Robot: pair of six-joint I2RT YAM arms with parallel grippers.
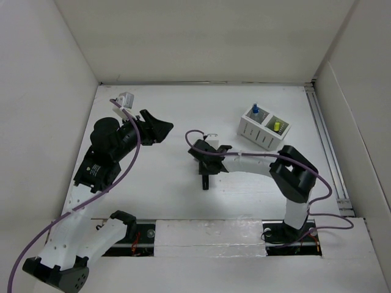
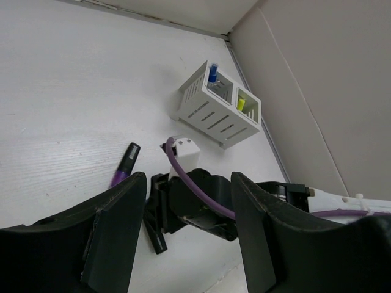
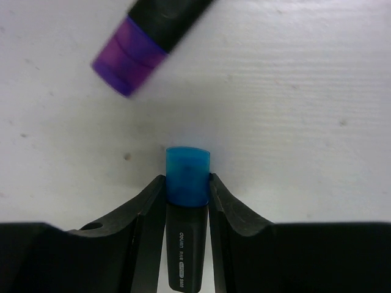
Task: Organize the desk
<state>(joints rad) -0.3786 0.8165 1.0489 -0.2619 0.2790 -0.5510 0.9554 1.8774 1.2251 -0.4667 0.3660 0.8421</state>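
The table spreads white beneath both arms, closed in by white wall panels. Toward its left, the left gripper hangs above it, fingers spread and holding nothing. Near the middle, the right gripper pinches a blue-capped marker between its fingers, low at the table. A purple-capped marker lies just beyond. At the far right stands a white pen holder, with a blue pen and a yellow pen in separate compartments.

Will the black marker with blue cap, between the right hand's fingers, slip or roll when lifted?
The blue-capped black plastic marker looks rigid and small, so probably light. Its smooth body may slip between the right hand's narrow fingers. Its rounded barrel could roll if released.
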